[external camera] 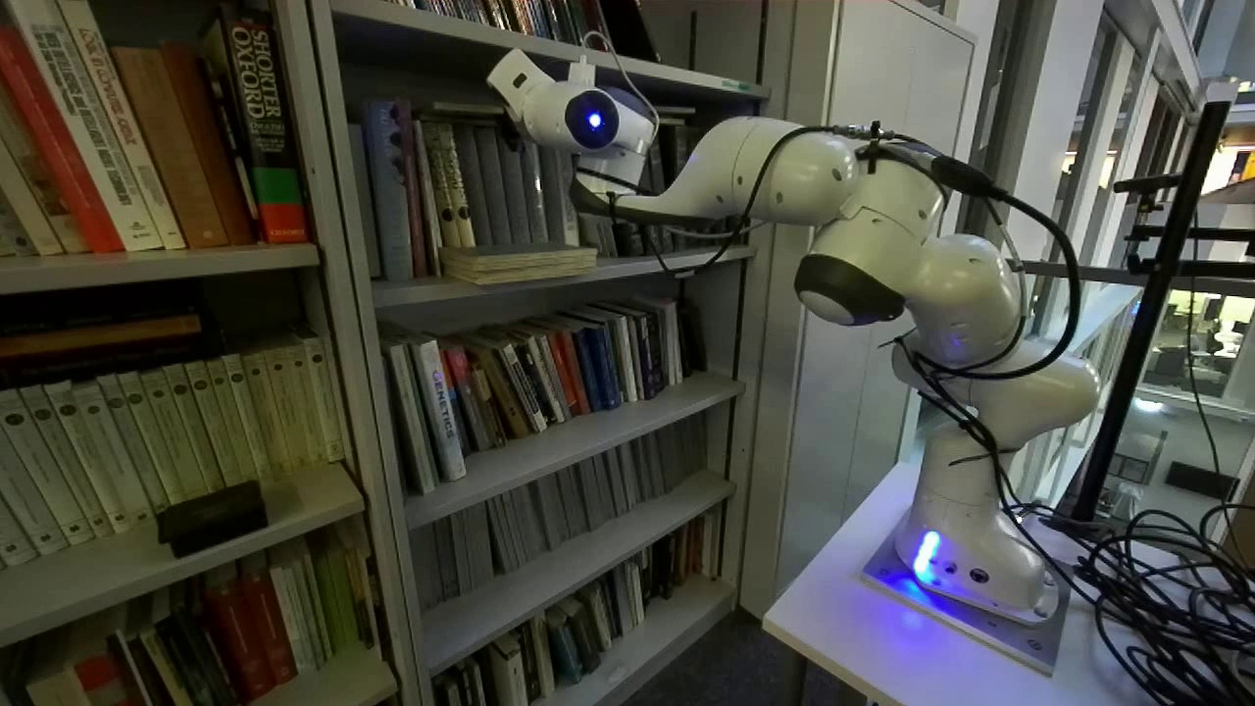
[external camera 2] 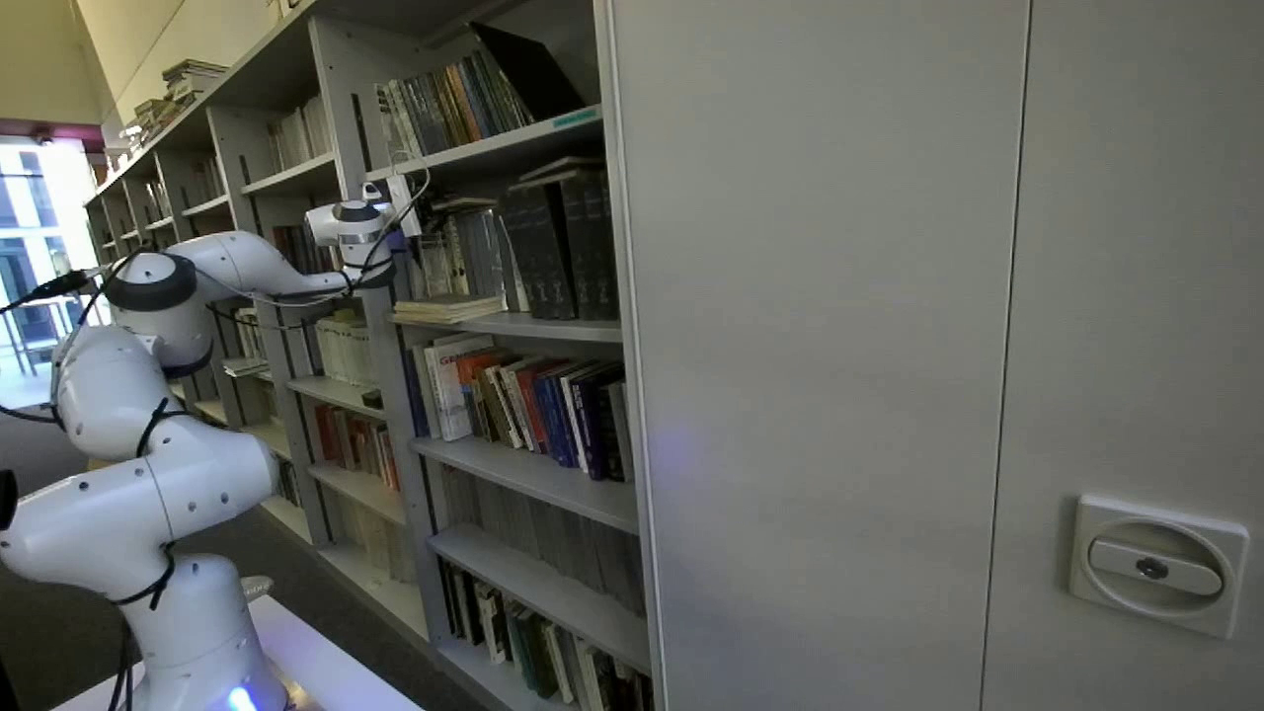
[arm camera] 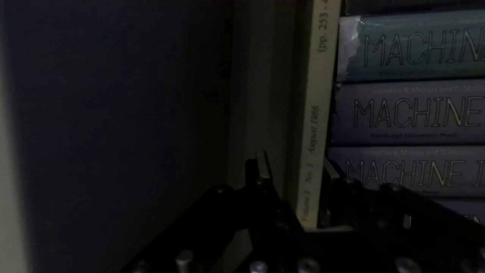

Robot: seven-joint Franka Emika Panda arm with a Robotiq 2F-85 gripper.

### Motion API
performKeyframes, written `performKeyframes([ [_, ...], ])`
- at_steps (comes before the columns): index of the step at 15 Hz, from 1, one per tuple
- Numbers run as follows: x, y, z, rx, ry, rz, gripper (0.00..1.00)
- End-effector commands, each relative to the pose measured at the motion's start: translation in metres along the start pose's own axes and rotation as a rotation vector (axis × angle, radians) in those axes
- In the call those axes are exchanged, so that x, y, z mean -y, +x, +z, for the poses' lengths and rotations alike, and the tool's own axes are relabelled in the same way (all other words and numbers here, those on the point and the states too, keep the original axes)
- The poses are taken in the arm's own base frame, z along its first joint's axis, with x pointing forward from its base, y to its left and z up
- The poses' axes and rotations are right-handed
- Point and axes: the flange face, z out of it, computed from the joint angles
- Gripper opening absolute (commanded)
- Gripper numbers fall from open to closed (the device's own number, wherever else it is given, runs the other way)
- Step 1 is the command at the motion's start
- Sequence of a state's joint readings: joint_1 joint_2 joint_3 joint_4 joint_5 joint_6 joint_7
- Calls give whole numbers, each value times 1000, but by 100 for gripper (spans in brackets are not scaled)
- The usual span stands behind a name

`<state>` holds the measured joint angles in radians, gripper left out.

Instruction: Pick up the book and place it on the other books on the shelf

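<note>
low centre in the wrist view, the gripper [arm camera: 297, 168] straddles the book [arm camera: 315, 131], parted wider than it, holding nothing; the other books [arm camera: 409, 113] fill the right side.

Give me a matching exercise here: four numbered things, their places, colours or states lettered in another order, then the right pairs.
1. thin book marked August 1986
2. gripper
3. flat pile of books
4. SHORTER OXFORD volume

A. lying on the shelf, in front of upright books
B. dark spine, green and red bands low down
C. pale spine along the top ends of the MACHINE-titled books
D. open, a spine between its jaws

Pairs: 1-C, 2-D, 3-A, 4-B
</note>
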<state>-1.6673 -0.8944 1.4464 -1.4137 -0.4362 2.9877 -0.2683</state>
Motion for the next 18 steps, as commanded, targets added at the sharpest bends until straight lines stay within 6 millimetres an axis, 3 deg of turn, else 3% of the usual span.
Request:
performKeyframes([
  [1,-7,-9,-4,-2,-22,7,9],
  [2,-7,-9,-4,-2,-21,7,2],
  [3,-6,-9,-3,-3,-20,6,0],
  [18,-5,6,19,-33,-24,-25,3],
])
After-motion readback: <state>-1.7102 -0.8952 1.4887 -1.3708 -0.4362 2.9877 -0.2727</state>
